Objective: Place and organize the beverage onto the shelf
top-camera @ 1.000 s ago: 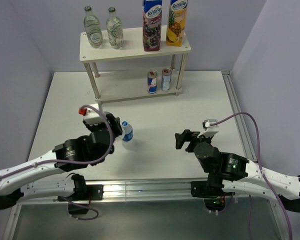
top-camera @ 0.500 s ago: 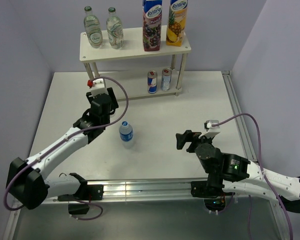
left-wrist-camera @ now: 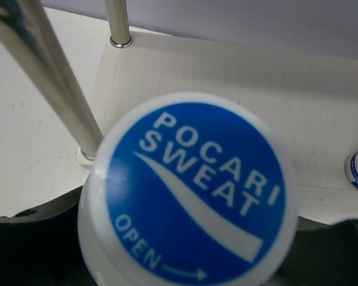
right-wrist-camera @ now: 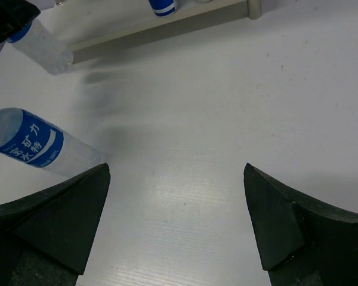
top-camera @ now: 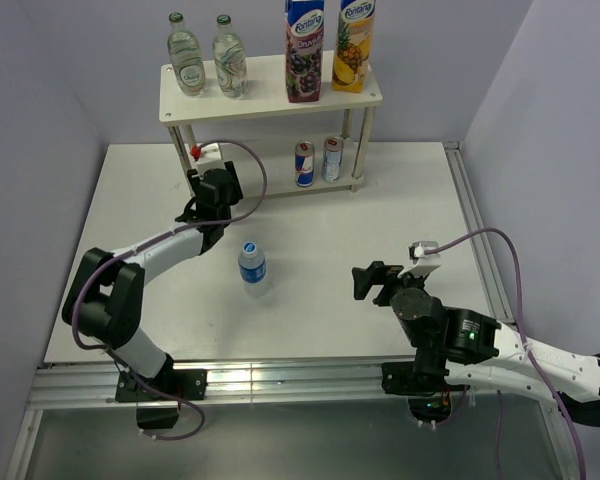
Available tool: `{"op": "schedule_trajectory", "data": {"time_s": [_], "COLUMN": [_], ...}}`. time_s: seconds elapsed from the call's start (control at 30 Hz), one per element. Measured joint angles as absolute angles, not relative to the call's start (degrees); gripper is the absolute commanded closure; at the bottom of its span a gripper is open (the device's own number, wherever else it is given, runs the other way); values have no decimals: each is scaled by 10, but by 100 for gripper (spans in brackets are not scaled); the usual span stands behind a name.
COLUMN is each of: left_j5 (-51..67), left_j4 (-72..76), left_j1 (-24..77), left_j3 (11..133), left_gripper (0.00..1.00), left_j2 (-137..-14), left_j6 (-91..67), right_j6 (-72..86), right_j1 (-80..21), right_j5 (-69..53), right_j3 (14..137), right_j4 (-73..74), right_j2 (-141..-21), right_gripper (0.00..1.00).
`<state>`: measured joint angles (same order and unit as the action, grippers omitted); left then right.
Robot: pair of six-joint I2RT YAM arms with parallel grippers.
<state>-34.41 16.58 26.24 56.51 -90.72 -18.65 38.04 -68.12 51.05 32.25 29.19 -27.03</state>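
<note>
The cream-white two-tier shelf (top-camera: 270,95) stands at the back. My left gripper (top-camera: 212,195) is at the left end of the lower board (left-wrist-camera: 227,71), shut on a clear Pocari Sweat bottle. Its blue-and-white cap (left-wrist-camera: 188,190) fills the left wrist view, and its body (right-wrist-camera: 42,50) slants down toward the table beside the board. A second water bottle (top-camera: 251,265) with a blue label stands upright mid-table and also shows in the right wrist view (right-wrist-camera: 30,146). My right gripper (top-camera: 370,280) is open and empty above bare table (right-wrist-camera: 176,196).
The top tier holds two glass bottles (top-camera: 187,55) (top-camera: 229,57) and two juice cartons (top-camera: 305,50) (top-camera: 353,45). Two cans (top-camera: 305,163) (top-camera: 332,158) stand at the right of the lower tier. A metal post (left-wrist-camera: 53,77) is close to the held bottle.
My left gripper has moved away from the standing bottle toward the shelf's lower left end. The right arm has not moved.
</note>
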Motion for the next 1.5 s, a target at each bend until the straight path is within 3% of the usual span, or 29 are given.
{"op": "schedule_trajectory", "data": {"time_s": [1.0, 1.03, 1.1, 1.17, 1.2, 1.3, 1.4, 1.5], "left_j5": [-378, -383, -393, -403, -405, -405, -410, -413], "left_j4": [294, 293, 284, 257, 239, 212, 205, 202], "left_j1": [221, 221, 221, 220, 219, 215, 214, 213], "left_j3": [690, 695, 709, 735, 752, 776, 778, 778], "left_gripper": [98, 94, 72, 57, 37, 16, 2, 1], "left_j2": [-1073, -1075, -1085, -1096, -1104, -1114, -1114, -1114], "left_j6": [-183, -183, -188, -196, -201, -210, -214, -218], "right_j6": [377, 377, 376, 376, 376, 376, 376, 376], "right_j1": [-681, -681, -681, -681, -681, -681, -681, -681], "right_j5": [510, 510, 510, 510, 510, 510, 510, 510], "right_j3": [322, 322, 322, 322, 322, 322, 322, 322], "right_j4": [287, 287, 287, 287, 287, 287, 286, 285], "right_j2": [-286, -287, -290, -292, -292, -292, -292, -292], "right_gripper": [0, 0, 0, 0, 0, 0, 0, 0]}}
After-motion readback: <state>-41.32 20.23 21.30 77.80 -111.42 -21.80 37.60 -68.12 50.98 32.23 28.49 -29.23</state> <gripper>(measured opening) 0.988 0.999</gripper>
